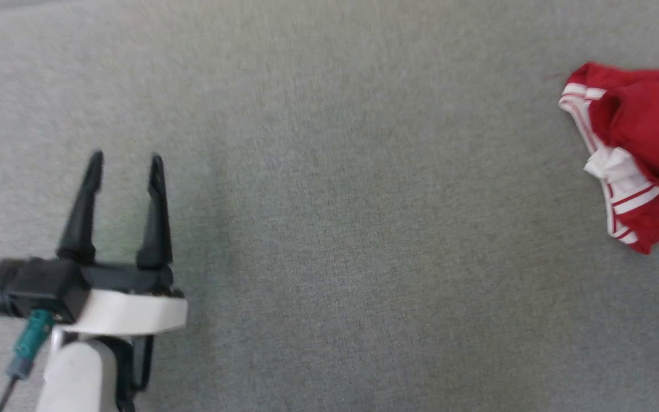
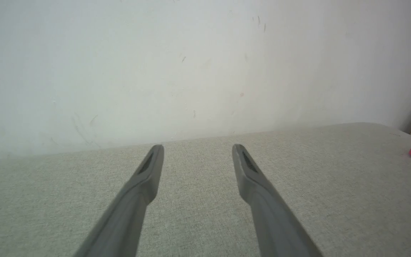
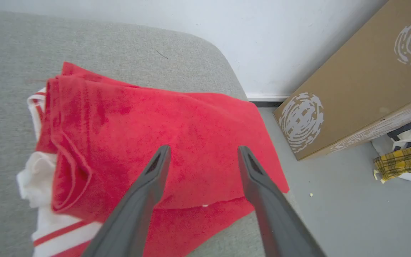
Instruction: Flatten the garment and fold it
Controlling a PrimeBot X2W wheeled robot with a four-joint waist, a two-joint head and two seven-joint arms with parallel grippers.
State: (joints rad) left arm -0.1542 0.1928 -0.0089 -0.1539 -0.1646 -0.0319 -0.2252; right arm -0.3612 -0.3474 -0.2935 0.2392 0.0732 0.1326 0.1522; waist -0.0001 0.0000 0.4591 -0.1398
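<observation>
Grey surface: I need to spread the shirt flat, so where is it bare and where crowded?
The grey surface lies bare from the open left gripper across to the shirt, and back to the wall. Crowded at the right corner, where the shirt lies bunched under the open right gripper.

- A grey fabric surface (image 1: 329,229) is backed by a white wall (image 2: 191,53).
- A white-printed brown cardboard box (image 3: 362,78) is flanked by crumpled yellow plaid cloth (image 3: 401,160).
</observation>
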